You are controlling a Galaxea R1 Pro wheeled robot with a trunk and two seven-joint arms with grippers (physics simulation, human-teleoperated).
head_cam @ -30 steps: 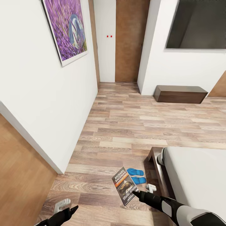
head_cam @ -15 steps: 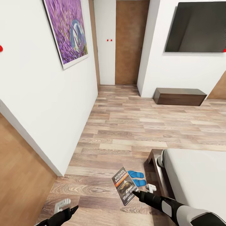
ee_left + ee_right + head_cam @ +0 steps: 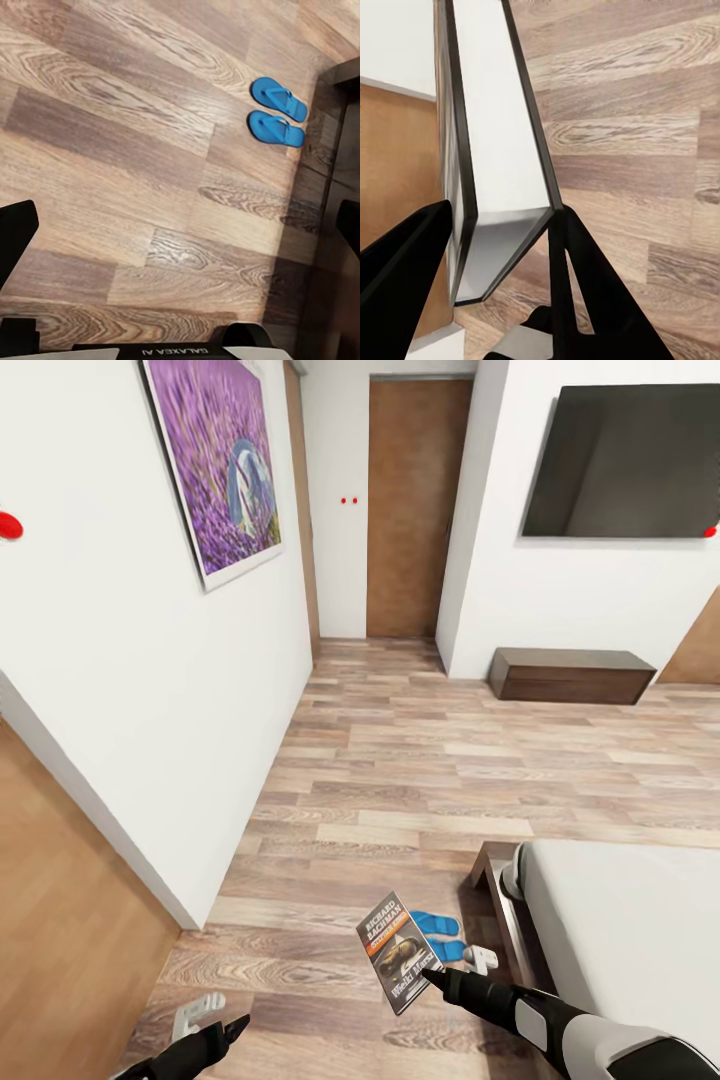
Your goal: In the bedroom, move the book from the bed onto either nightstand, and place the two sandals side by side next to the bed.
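Right gripper (image 3: 432, 974): fingers clamped on the book's lower edge, holding it above the floor; in the right wrist view black fingers (image 3: 405, 277) press both covers.
Book (image 3: 399, 950): one thick hardcover, dark cover, white "RICHARD BACHMAN" lettering, orange band, dark picture; tilted upright beside the bed's corner.
Left gripper (image 3: 222, 1020): low at the near left, over bare planks; fingers spread wide apart in the left wrist view, gripping nothing.
Sandals (image 3: 277, 112): two bright blue flip-flops, side by side on the floor, just beside the bed frame; partly hidden behind the book in the head view.
Bed (image 3: 640, 930): one, dark frame, pale mattress, bare where visible.
Floor (image 3: 420, 760): grey-brown planks.
Bench (image 3: 570, 675): one low dark cabinet against the far wall.
Screen (image 3: 630, 460): one dark panel above it.
Door (image 3: 410, 510): brown, at the far end.
Picture (image 3: 215, 465): one lavender print on the left wall.
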